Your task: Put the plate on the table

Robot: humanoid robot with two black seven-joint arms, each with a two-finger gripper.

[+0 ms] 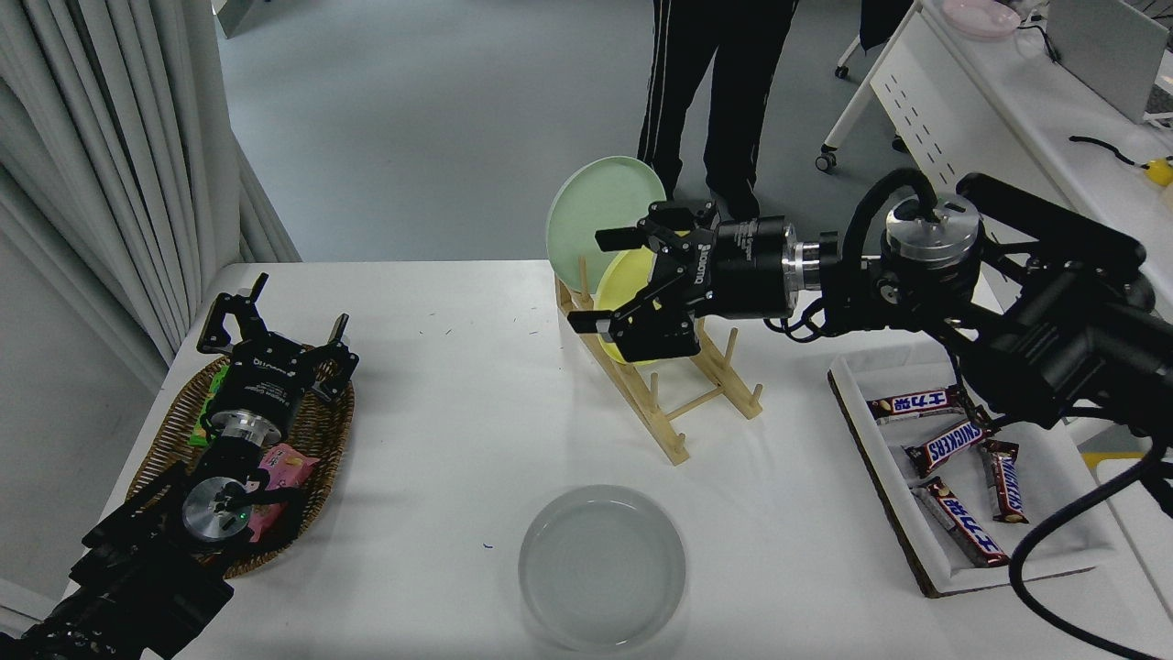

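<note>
Both arms are matte black with angular, boxy links. The right arm carries a silver disc-shaped joint cap, a bright metal ring behind its black cylindrical wrist, small white lettering, and looping black cables. The left arm shows two silver round caps, one with a tiny green light.
</note>
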